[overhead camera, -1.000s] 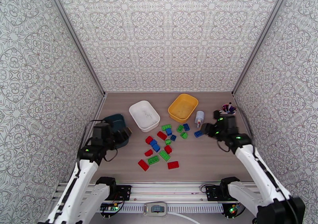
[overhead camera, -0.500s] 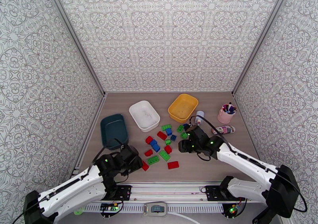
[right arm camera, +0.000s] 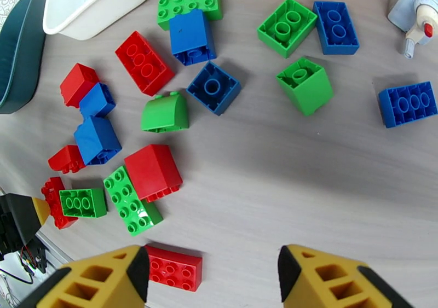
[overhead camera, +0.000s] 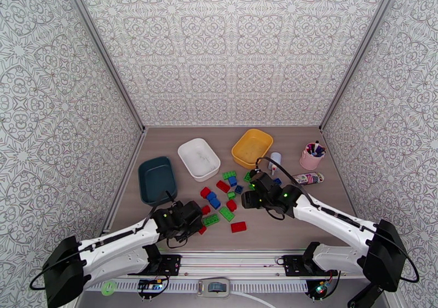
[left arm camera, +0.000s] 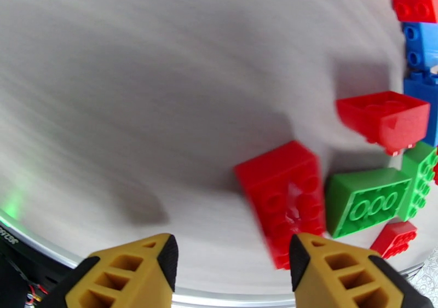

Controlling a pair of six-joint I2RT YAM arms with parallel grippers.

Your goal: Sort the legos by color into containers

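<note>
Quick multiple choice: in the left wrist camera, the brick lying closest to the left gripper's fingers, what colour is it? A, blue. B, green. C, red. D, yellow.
C: a red brick lies studs-up just ahead of the open left gripper, near one yellow fingertip, with a green brick next to it on the far side.

Legos (right arm camera: 153,171) red, green, blue; teal tray (overhead camera: 157,179), white tray (overhead camera: 198,158), yellow tray (overhead camera: 252,147); wall (overhead camera: 230,46) grey-patterned.
</note>
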